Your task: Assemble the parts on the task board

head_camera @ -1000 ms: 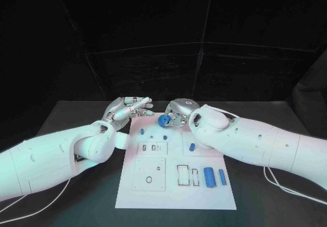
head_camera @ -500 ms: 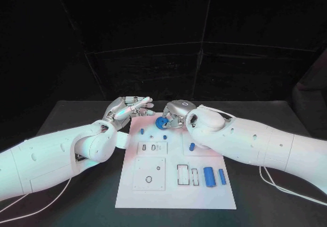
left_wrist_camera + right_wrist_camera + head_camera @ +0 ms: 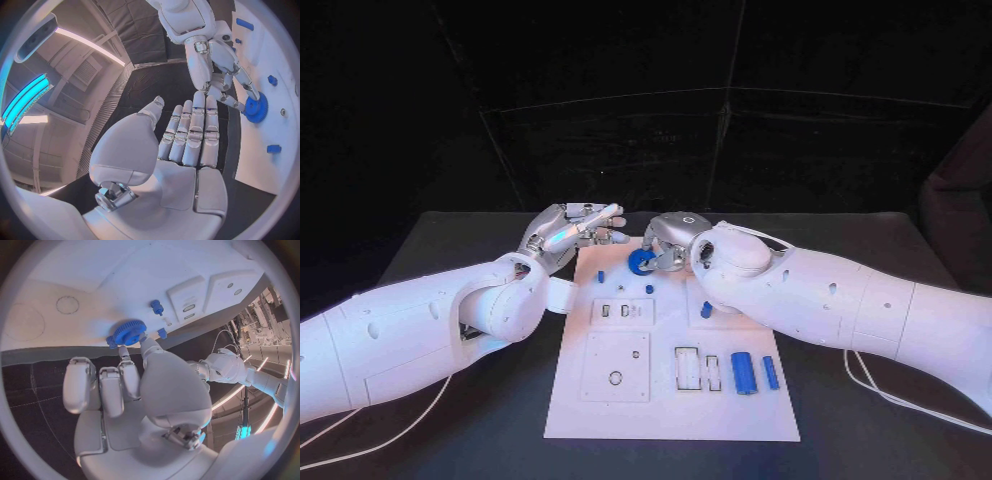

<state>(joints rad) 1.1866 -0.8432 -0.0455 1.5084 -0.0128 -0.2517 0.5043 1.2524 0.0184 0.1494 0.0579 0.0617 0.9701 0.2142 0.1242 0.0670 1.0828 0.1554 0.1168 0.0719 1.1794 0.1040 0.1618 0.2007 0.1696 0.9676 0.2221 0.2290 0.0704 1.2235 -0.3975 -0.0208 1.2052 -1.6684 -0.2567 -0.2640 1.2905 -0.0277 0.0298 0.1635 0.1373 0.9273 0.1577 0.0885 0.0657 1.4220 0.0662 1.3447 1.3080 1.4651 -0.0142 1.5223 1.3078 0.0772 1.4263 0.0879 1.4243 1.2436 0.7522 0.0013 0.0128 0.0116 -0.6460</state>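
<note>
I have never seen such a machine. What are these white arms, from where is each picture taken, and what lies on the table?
It is a robot with two white arms ending in silver hands. One camera looks down from its head; two fisheye cameras sit at the wrists. On the black table lies a white task board with small blue parts. The right hand holds a blue gear in its fingers at the board's far end. The left hand holds nothing; its fingers are stretched out.
</note>
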